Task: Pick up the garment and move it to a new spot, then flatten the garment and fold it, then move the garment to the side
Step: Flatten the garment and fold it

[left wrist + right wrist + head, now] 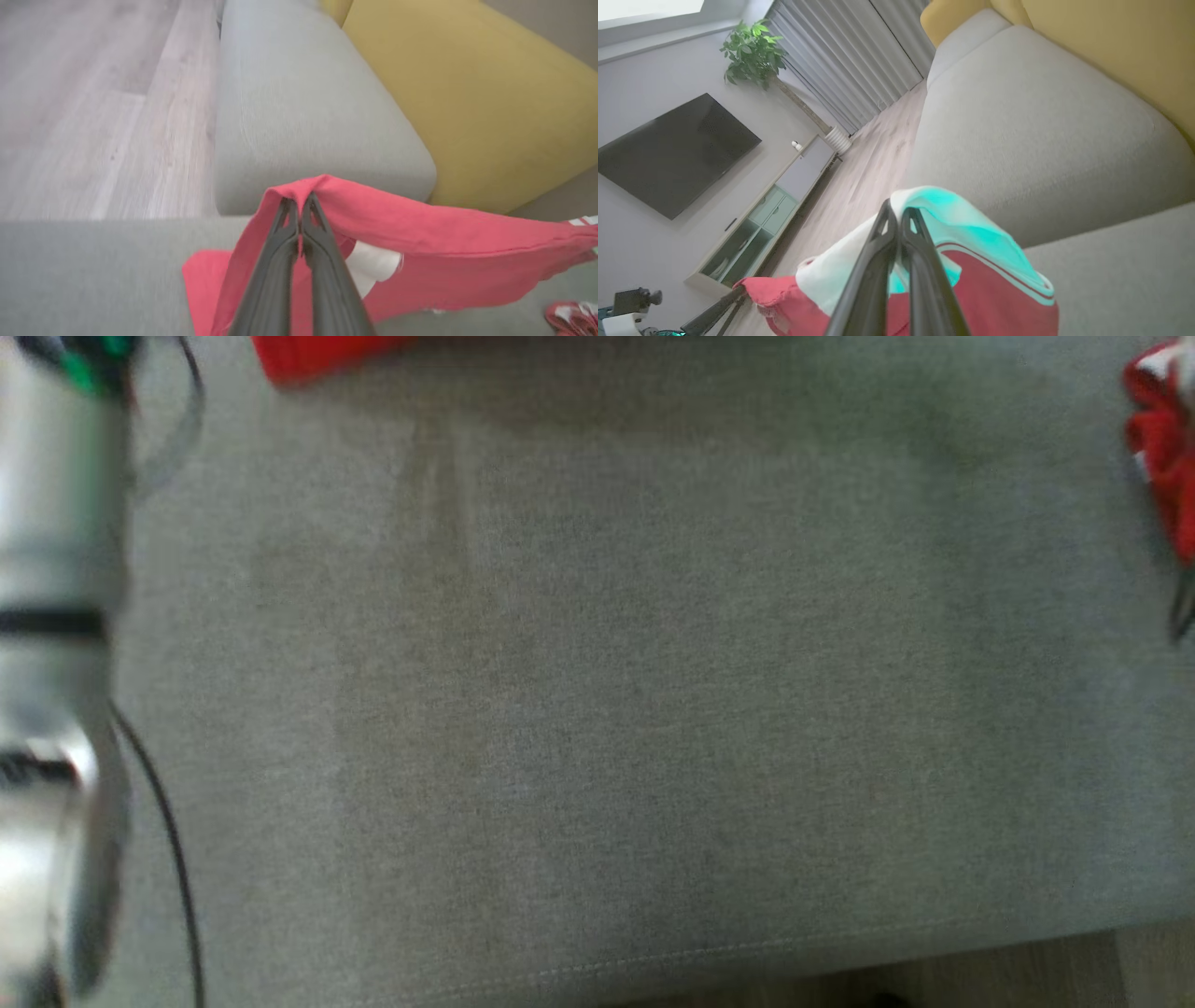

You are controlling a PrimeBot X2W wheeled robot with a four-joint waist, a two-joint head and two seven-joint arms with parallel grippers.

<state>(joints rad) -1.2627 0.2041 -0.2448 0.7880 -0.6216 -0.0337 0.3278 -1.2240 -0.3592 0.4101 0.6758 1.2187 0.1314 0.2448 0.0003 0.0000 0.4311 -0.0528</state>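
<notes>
Left wrist view: the left pincer [299,203] is clamped on a fold of the red garment [420,224] at lower centre, its 2 fingers pressed together. The cloth stretches to the right above the grey sofa [299,107]. Right wrist view has the right pincer [899,215] clamped on the garment's white and turquoise trim (lower centre). Head view shows red cloth at the top and right edges.

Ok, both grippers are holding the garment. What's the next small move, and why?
Probably lower both together onto the seat, kept apart. The left gripper and right gripper are each shut on an edge of the garment, the cloth spans between them, and the wide grey seat lies below for flattening.
</notes>
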